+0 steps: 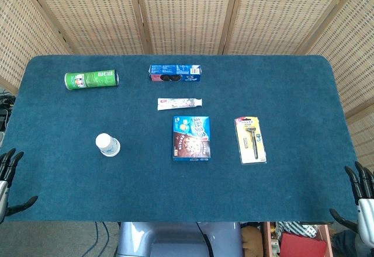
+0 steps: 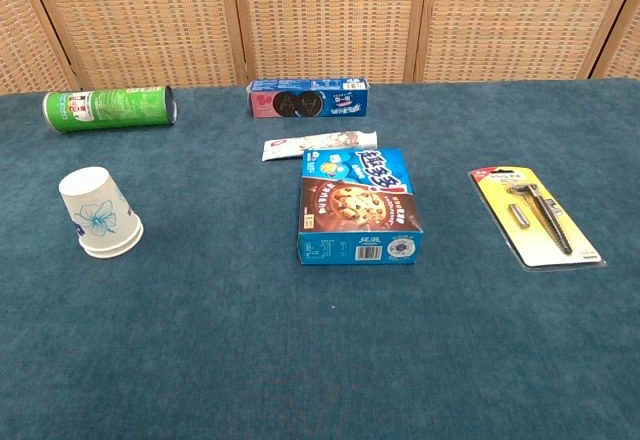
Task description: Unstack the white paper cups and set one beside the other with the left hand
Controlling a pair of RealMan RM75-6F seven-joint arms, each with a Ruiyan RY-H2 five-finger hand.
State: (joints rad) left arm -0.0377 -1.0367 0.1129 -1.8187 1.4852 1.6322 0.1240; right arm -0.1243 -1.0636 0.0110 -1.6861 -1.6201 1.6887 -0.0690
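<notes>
The stacked white paper cups (image 1: 107, 145) stand upside down on the left part of the blue table (image 1: 292, 198); the chest view shows the cups (image 2: 100, 214) with a blue flower print. My left hand (image 1: 10, 178) hangs off the table's left front edge, fingers spread, holding nothing, well to the left of the cups. My right hand (image 1: 361, 195) hangs off the right front corner, fingers apart and empty. Neither hand appears in the chest view.
A green can (image 1: 91, 80) lies at the back left. A blue cookie pack (image 1: 175, 73), a toothpaste tube (image 1: 180, 103) and a blue biscuit box (image 1: 191, 138) sit mid-table. A yellow razor pack (image 1: 250, 139) lies to the right.
</notes>
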